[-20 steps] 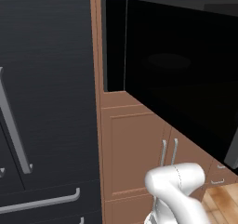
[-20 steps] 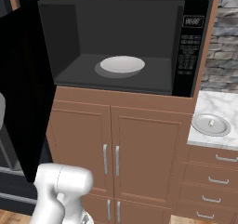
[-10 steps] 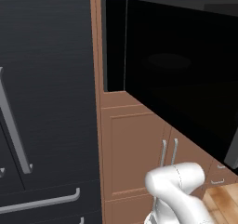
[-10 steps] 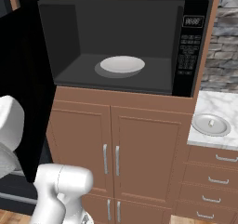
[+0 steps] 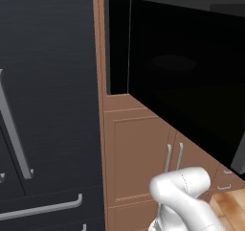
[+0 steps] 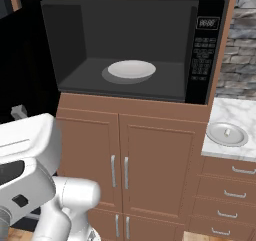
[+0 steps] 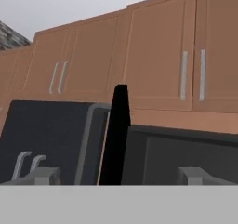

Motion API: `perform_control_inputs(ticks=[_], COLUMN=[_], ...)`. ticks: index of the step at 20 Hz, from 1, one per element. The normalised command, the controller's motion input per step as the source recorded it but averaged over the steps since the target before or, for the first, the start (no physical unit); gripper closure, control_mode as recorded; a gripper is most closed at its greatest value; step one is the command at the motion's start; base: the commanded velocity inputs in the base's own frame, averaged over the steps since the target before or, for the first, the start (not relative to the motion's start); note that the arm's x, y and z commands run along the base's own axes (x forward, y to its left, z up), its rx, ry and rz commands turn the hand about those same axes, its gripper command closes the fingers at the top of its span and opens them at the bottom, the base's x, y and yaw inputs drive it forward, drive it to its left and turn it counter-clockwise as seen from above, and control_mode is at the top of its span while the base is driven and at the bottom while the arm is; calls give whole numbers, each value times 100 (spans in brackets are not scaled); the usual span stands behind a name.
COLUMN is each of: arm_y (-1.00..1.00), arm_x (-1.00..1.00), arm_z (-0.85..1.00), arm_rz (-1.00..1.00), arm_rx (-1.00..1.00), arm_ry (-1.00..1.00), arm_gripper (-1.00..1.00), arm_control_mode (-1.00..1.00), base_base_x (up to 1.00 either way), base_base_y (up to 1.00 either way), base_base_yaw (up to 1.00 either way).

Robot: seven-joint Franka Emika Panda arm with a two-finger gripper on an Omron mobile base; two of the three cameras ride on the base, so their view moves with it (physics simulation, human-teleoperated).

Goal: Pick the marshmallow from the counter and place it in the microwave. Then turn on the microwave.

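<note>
The microwave (image 6: 125,45) stands open, its black door (image 5: 191,91) swung out to the left. A round white plate (image 6: 131,69) lies in the dark cavity, and the keypad (image 6: 202,60) is on the right. At the right, on the marble counter (image 6: 245,116), a tiny white marshmallow (image 6: 227,133) seems to sit in the middle of a round grey-white dish (image 6: 220,137). In the hand view my gripper (image 7: 118,176) is open, its fingertips (image 7: 44,175) wide apart with the black door's edge between them. It faces the door's edge (image 7: 116,135), far from the marshmallow.
A black fridge (image 5: 48,105) with long grey handles fills the left. Brown cabinet doors (image 6: 125,165) sit under the microwave and drawers (image 6: 225,195) under the counter. Upper cabinets (image 7: 162,60) show above. My white arm (image 6: 30,160) rises at the lower left.
The arm's white upper part has swung rightwards into the right base view from the left edge. The gripper stays open; the microwave, plate and counter things have not moved.
</note>
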Motion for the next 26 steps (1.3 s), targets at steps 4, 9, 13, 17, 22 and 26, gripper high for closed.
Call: perform_control_inputs(ticks=[4,9,13,17,22,26], arm_y=[-13,-1,-1,0,0,0], arm_x=[0,0,0,0,0,0], arm_z=[0,0,-2,0,0,0], arm_rz=[-6,-6,-2,0,0,0], arm_rx=[0,0,0,0,0,0], arm_ry=[20,13,4,0,0,0], arm_gripper=[-100,-100,-100,-100,-100,-100], arm_control_mode=[-100,-100,100,100,100,100], base_base_x=[0,0,0,-3,-12,-28], base_base_y=[0,0,-6,-25,-38,-52], base_base_yaw=[0,0,-1,-1,-1,-5])
